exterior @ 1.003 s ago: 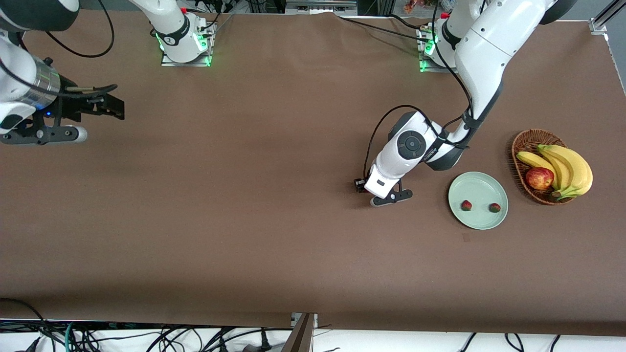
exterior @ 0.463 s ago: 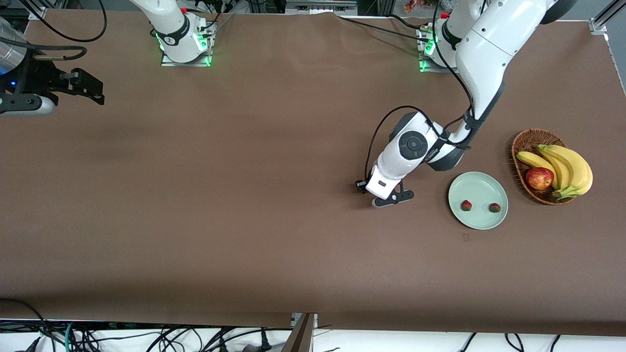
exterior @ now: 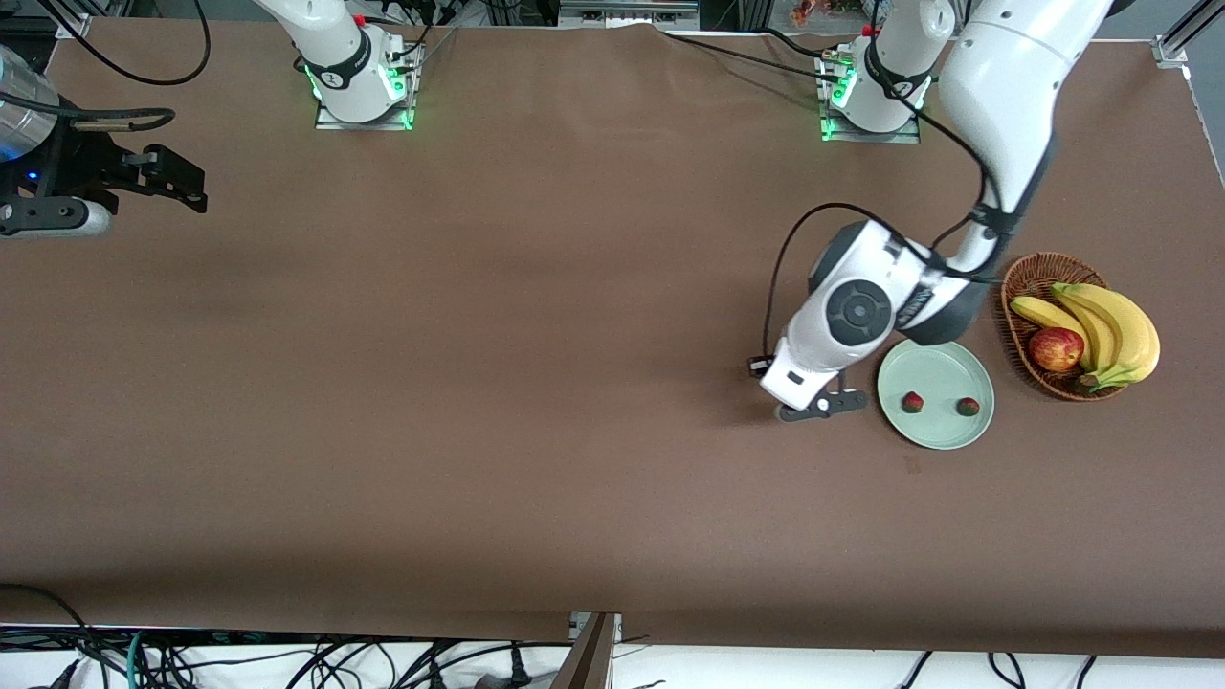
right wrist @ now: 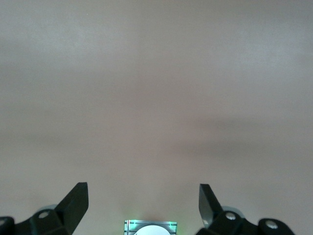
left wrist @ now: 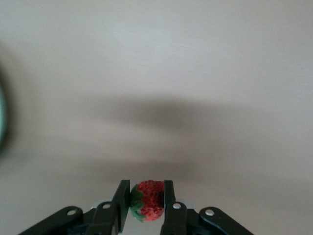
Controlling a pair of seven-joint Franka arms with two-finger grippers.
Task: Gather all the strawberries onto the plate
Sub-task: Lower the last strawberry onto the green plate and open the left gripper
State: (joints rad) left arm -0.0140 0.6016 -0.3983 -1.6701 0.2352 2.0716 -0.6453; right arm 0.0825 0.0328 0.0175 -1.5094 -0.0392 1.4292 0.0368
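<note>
My left gripper [exterior: 812,402] is shut on a small red strawberry with a green top [left wrist: 150,200], held between its fingers [left wrist: 120,198]. It hangs over the bare table, right beside the rim of the pale mint-green plate [exterior: 943,435]. Two more strawberries lie on the plate, one [exterior: 913,402] toward its middle and one [exterior: 968,407] toward the basket. The held berry is hidden under the hand in the front view. My right gripper [exterior: 177,180] is open and empty [right wrist: 143,196], over the right arm's end of the table, where the arm waits.
A brown wicker basket [exterior: 1024,277] stands beside the plate at the left arm's end, holding bananas [exterior: 1110,325] and a red-yellow apple [exterior: 1056,348]. The two arm bases [exterior: 362,91] [exterior: 866,105] stand along the table edge farthest from the front camera.
My left gripper has moved with the strawberry toward the plate and now hangs at its rim. My right gripper drew back toward the table's end, then nearly stopped.
</note>
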